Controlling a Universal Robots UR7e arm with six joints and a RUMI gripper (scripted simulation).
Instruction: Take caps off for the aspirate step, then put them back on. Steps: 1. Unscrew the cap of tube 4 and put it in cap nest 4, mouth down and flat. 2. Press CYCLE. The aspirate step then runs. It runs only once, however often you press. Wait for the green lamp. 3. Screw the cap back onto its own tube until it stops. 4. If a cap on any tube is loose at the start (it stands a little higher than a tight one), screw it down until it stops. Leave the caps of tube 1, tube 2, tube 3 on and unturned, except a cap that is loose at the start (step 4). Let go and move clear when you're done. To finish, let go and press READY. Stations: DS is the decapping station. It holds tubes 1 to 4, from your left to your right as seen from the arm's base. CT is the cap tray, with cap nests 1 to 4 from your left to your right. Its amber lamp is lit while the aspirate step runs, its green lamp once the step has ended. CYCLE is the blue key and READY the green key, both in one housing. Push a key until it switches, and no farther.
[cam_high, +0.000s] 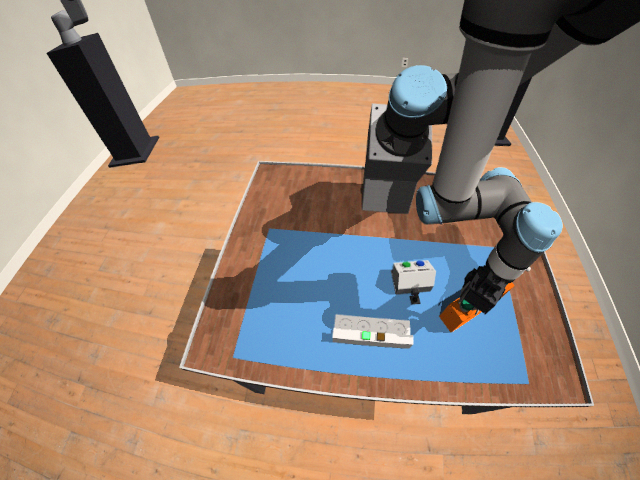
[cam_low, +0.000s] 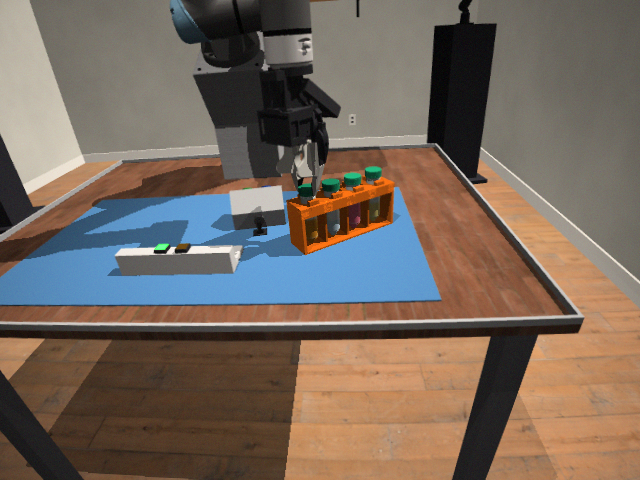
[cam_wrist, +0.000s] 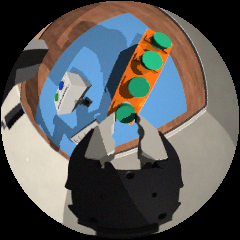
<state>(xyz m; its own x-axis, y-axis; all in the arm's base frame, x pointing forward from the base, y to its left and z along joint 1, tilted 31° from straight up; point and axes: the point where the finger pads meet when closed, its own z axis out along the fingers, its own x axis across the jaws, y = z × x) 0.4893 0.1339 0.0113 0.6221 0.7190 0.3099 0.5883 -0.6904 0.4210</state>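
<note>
The gripper (cam_high: 466, 305) (cam_low: 307, 187) (cam_wrist: 126, 116) is shut on the green cap of tube 4 (cam_low: 306, 192) (cam_wrist: 125, 112), at the end of the orange decapping station (cam_high: 451, 319) (cam_low: 297, 227) (cam_wrist: 121, 97) nearest the cap tray. That cap sits on its tube; the fingers partly hide it, and whether it is fully down I cannot tell. Green caps of tube 3 (cam_low: 330, 186) (cam_wrist: 138, 87), tube 2 (cam_low: 352, 179) (cam_wrist: 152, 60) and tube 1 (cam_low: 373, 173) (cam_wrist: 162, 40) are on. In the white cap tray (cam_high: 346, 335) (cam_low: 175, 264), the nests hold no caps. Its green lamp (cam_high: 366, 335) (cam_low: 162, 248) is lit, its amber lamp (cam_high: 381, 336) (cam_low: 182, 248) dark.
The key housing (cam_high: 413, 280) (cam_low: 257, 200) (cam_wrist: 73, 95) stands between the arm's base and the tray, with the green READY key (cam_high: 406, 264) and blue CYCLE key (cam_high: 420, 263) on top. A small black fixture (cam_high: 415, 299) (cam_low: 260, 230) stands beside it, near the station.
</note>
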